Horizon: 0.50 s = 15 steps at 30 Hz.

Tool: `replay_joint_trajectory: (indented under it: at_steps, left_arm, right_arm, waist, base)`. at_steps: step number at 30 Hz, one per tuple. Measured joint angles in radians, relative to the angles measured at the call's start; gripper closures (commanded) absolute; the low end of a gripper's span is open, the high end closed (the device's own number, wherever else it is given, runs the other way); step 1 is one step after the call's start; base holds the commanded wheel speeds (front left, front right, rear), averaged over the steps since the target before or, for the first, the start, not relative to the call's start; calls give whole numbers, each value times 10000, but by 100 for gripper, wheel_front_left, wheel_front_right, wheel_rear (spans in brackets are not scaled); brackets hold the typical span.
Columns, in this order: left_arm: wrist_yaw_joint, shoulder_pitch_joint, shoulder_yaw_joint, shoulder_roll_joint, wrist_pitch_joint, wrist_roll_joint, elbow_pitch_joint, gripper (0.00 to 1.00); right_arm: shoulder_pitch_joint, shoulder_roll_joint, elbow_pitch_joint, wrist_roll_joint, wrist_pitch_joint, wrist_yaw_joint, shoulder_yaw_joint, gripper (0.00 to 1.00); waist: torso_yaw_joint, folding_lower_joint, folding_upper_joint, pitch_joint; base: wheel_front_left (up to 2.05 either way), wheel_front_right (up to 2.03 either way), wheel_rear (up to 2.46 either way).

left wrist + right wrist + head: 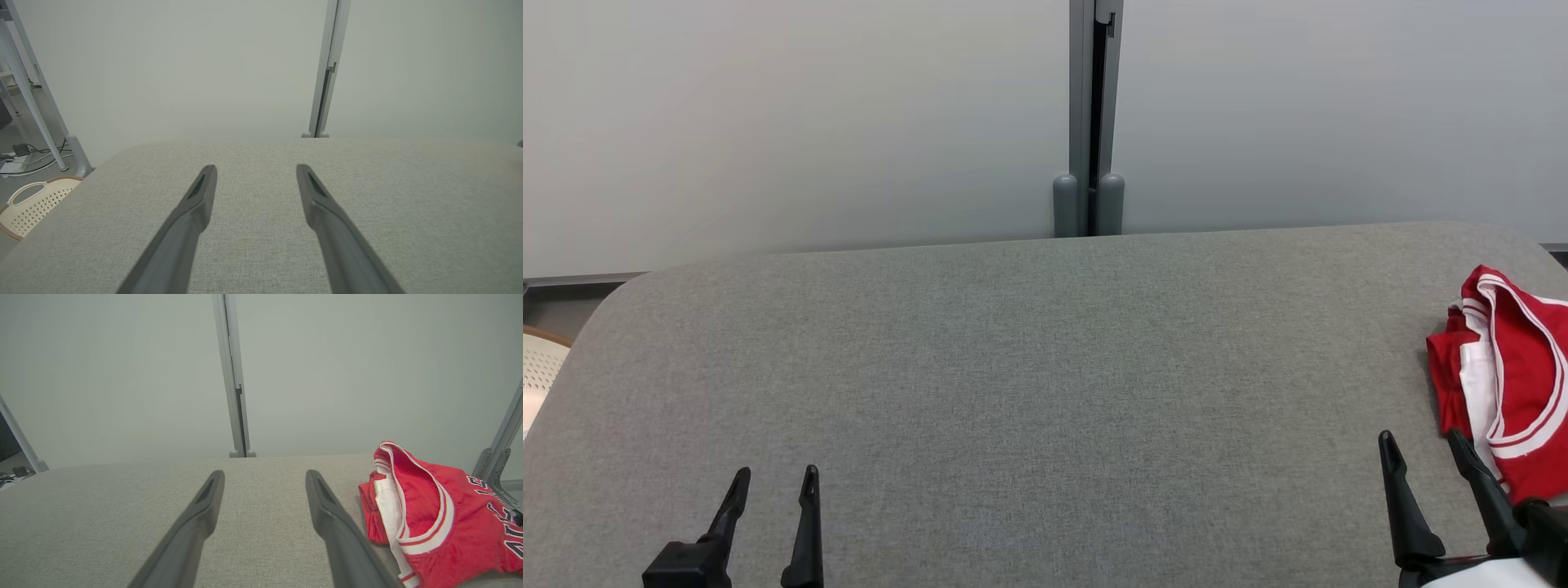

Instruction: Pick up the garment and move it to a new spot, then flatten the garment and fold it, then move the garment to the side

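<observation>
garment: red jersey [1515,384] with white trim, dark letters on the front, bunched up at the far right side of the table, partly cut off by the head view edge; also seen at right of right wrist view [433,522]
table: grey fabric-covered top [1013,367], rounded corners
my left gripper: [774,490] low at lower left, fingers spread apart, nothing between them, hovering over bare cloth [256,175]
my right gripper: [1425,453] lower right, fingers spread, released, holding nothing; the right finger sits just beside the jersey's near edge, contact unclear [265,479]
backdrop: pale partition panels joined by a grey post [1090,122]
off table left: cream perforated basket [28,204] on the floor, cables further back
</observation>
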Motion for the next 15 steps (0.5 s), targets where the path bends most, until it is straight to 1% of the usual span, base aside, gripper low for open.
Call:
replay_joint_trajectory:
  at_steps: [11, 12, 15]
  left_arm:
    - [12, 6, -184, 29, 100, 0, -29, 0]
    - [10, 11, -203, 25, 98, 2, -12, 100]
    - [-4, 98, -280, -150, 100, -2, 249, 100]
  right_arm:
    - [118, -23, 146, 98, -46, 0, -31, 0]
    - [123, -15, 169, 104, -71, 0, -17, 100]
    - [217, 98, 456, 104, -65, 0, 12, 100]
  waist:
    - [121, 0, 0, -93]
    - [126, 0, 0, -94]
    - [126, 0, 1, -94]
  base:
    - [0, 0, 0]
    - [0, 0, 0]
    - [0, 0, 0]
